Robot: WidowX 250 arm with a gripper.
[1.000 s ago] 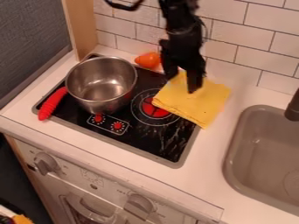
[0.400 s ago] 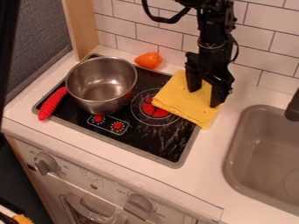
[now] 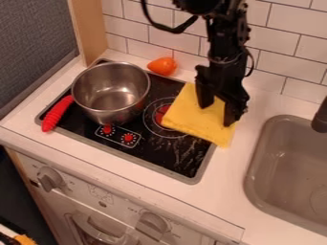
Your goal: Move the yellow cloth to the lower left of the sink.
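Note:
The gripper [image 3: 216,114] hangs over the right part of the folded yellow cloth [image 3: 184,116], its two fingers standing apart and pointing down onto it. Yellow fabric shows between the fingertips; whether they press on it cannot be told. Lying flat, the cloth covers the stove's right edge, partly on the black cooktop and partly on the white counter. The arm hides the cloth's upper right part. At the right is the grey sink [image 3: 287,167], apart from the cloth.
A metal pot [image 3: 112,91] with a red object beside it stands on the cooktop's left side. Behind the cooktop sits an orange object [image 3: 162,66] near the tiled wall. A dark faucet [image 3: 321,117] rises at the right edge. White counter [image 3: 223,191] runs between stove and sink.
The gripper first moved right across the cloth, then slightly left and down. The cloth has shifted a little toward the lower left, along with the gripper's latest motion.

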